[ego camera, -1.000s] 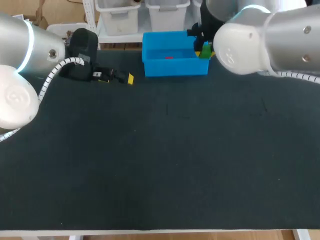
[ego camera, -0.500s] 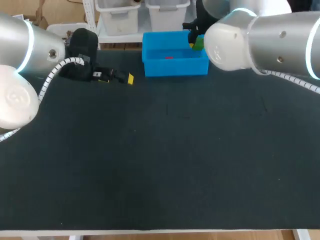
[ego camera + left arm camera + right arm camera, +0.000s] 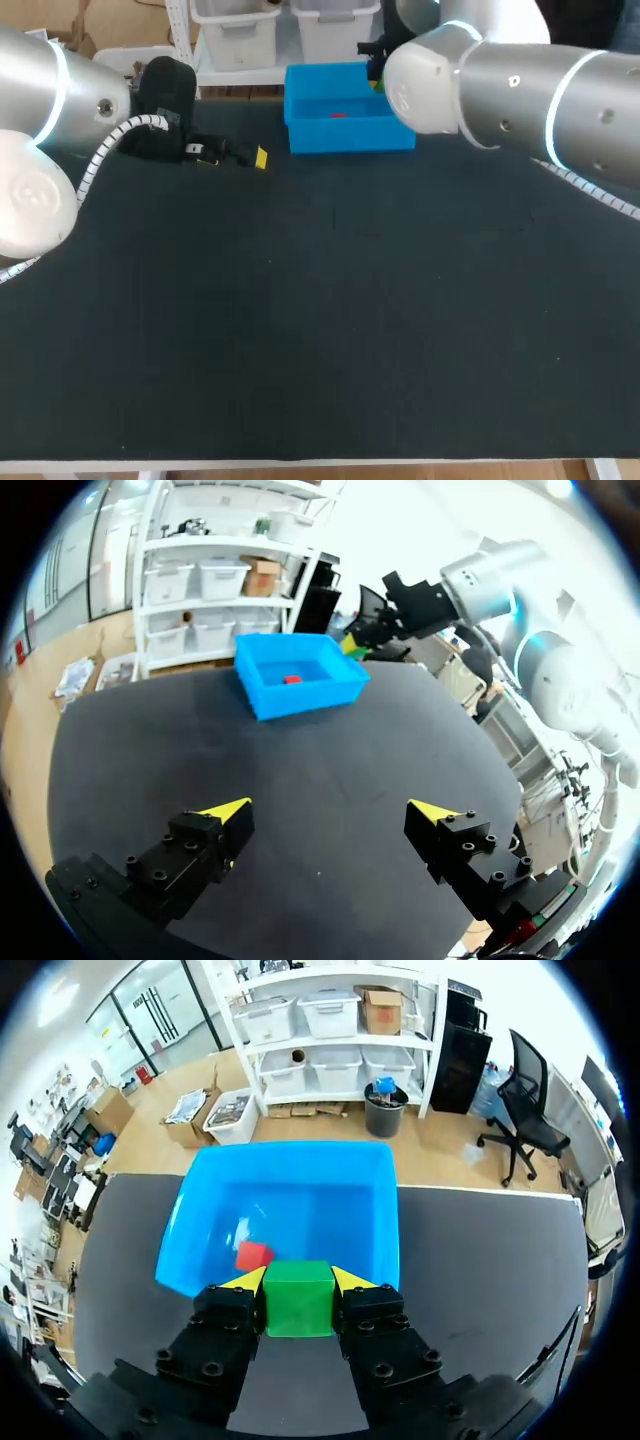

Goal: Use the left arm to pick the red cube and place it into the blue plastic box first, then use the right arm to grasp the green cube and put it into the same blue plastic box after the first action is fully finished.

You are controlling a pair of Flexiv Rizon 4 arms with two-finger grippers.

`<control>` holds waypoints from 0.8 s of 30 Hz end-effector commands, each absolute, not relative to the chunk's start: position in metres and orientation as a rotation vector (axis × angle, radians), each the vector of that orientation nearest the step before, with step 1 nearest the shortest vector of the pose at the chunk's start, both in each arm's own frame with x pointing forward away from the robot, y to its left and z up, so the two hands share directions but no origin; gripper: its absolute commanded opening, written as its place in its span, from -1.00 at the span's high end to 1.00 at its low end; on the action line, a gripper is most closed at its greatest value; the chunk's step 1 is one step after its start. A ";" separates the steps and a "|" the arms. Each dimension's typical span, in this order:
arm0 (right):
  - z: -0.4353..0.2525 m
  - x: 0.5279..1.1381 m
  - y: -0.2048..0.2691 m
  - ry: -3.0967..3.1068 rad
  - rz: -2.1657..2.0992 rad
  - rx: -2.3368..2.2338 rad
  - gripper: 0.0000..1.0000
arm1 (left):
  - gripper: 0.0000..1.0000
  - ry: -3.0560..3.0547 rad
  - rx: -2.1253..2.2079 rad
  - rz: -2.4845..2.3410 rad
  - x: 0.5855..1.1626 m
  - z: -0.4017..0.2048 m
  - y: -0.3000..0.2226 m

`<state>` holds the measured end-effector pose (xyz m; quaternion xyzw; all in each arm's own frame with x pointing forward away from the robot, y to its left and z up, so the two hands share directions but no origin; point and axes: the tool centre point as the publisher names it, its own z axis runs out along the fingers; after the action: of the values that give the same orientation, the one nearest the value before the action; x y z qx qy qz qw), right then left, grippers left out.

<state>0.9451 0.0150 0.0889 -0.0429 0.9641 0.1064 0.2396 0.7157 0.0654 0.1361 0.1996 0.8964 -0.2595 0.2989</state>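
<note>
My right jaws: clamping green cube (image 3: 298,1298) at blue box (image 3: 385,1210) edge; red cube (image 3: 253,1255) inside. Left jaws: wide.

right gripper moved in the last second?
Yes. Right gripper, holding the green cube, shifted from beside the right wall of the blue box to its far right corner.

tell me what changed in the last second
The right gripper, shut on the green cube, carried it leftward in the head view, from the right end of the blue box toward its far right corner. The left gripper stayed open; the red cube stayed inside.
</note>
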 end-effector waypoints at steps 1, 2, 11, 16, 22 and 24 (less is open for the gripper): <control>0.085 0.961 0.018 2.649 0.295 -0.118 1.00 | -1.00 2.372 0.535 -0.702 0.716 0.135 0.068; 0.085 0.962 0.018 2.648 0.296 -0.118 1.00 | -1.00 2.372 0.535 -0.702 0.716 0.135 0.068; 0.083 0.970 0.017 2.650 0.302 -0.124 1.00 | -1.00 2.372 0.535 -0.702 0.716 0.135 0.068; 0.076 0.975 0.019 2.667 0.301 -0.137 1.00 | -1.00 2.372 0.535 -0.702 0.716 0.135 0.068; 0.064 0.982 0.021 2.690 0.297 -0.148 1.00 | -1.00 2.372 0.535 -0.702 0.716 0.135 0.068; 0.060 0.983 0.021 2.697 0.297 -0.151 1.00 | -1.00 2.372 0.535 -0.702 0.716 0.135 0.068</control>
<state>0.9613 0.0156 0.0648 -0.0515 0.9660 0.1070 0.2295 0.7157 0.0654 0.1361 0.1996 0.8964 -0.2595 0.2989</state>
